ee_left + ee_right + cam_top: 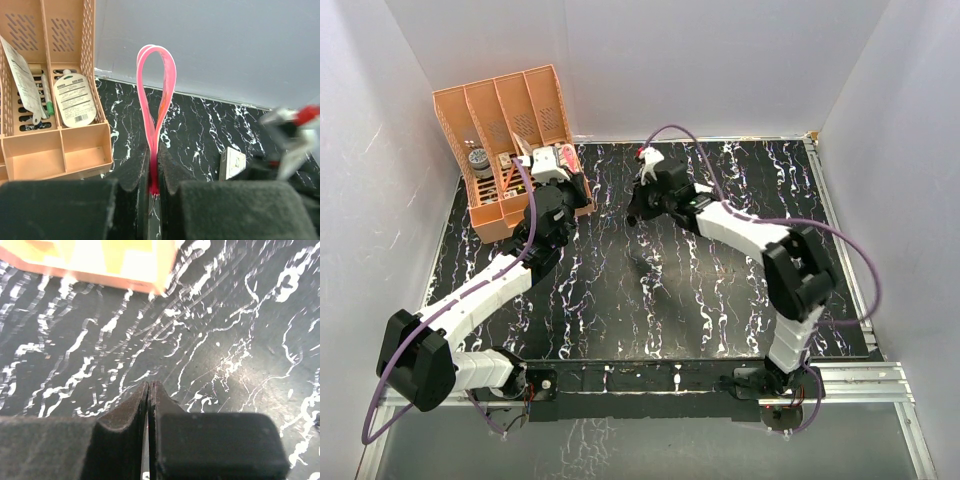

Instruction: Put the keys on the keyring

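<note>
The keyring [156,90] is a pink strap that stands up in a loop from my left gripper [154,160], which is shut on its lower end. A thin wire ring [152,202] shows low between the pads. From above, the left gripper [558,166] hovers beside the orange organizer with the pink keyring [565,157] at its tip. My right gripper [149,389] is shut over the marbled table, and nothing shows between its pads. In the top view the right gripper [635,212] is at mid table, right of the left one. The keys are not in view.
An orange compartment organizer [510,110] with packets and small items stands at the back left, and its wall [90,75] is just left of the strap. A small white box [232,162] lies on the black marbled table [720,290]. White walls enclose the table.
</note>
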`<move>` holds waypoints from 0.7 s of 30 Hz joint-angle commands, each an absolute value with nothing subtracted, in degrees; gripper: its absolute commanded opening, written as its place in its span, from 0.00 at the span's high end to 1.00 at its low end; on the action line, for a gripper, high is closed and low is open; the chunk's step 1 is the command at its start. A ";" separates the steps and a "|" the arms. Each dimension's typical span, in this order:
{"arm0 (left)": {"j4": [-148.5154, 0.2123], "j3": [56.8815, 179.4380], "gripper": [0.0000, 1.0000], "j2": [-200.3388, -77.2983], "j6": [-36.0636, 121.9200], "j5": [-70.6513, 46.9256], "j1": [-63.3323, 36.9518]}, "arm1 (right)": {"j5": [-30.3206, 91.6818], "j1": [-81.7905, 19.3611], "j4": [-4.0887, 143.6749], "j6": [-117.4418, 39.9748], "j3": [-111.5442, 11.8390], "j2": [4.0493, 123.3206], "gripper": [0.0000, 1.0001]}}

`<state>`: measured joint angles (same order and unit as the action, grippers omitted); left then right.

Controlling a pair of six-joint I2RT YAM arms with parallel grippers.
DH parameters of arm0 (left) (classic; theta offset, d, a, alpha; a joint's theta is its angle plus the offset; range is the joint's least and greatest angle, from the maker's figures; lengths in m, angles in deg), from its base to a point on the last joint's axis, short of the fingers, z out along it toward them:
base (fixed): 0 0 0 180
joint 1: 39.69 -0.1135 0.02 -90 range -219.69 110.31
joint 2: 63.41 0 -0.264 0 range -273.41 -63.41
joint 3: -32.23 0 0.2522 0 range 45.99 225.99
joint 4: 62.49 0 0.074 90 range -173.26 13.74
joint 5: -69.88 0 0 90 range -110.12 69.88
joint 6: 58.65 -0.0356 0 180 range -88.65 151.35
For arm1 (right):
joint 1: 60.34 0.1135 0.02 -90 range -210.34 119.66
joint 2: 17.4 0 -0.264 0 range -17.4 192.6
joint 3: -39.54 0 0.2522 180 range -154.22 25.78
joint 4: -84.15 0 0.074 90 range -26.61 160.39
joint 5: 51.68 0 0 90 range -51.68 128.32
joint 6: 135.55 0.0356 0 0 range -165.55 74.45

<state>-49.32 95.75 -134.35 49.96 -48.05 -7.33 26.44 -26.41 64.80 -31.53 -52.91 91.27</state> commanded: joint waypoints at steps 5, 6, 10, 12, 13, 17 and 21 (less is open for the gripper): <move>-53.20 100.68 1.00 -133.85 52.84 -45.31 -7.65 | 22.16 -26.33 74.62 -36.40 -45.23 72.58 1.00; -53.44 100.80 1.00 -133.80 52.88 -45.36 -7.62 | 21.05 -26.33 74.46 -37.88 -44.97 71.58 1.00; -54.76 101.54 1.00 -132.65 53.35 -44.78 -7.61 | 15.08 -26.39 77.00 -41.73 -41.37 66.20 1.00; -55.11 101.86 1.00 -131.82 54.08 -44.48 -7.63 | 13.13 -26.33 79.66 -41.10 -38.72 63.82 1.00; -55.53 102.16 1.00 -131.58 55.03 -44.44 -7.61 | 12.23 -26.34 80.61 -40.54 -37.78 62.78 1.00; -56.56 103.39 1.00 -131.30 56.44 -42.97 -7.61 | 8.59 -26.35 84.26 -38.94 -34.74 59.67 1.00; -55.42 103.16 1.00 -130.95 58.21 -41.37 -7.63 | 5.24 -26.37 87.03 -37.10 -33.25 58.75 1.00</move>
<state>-56.14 101.02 -133.56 55.97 -43.65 -7.33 10.22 -26.36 78.73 -38.72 -34.01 61.32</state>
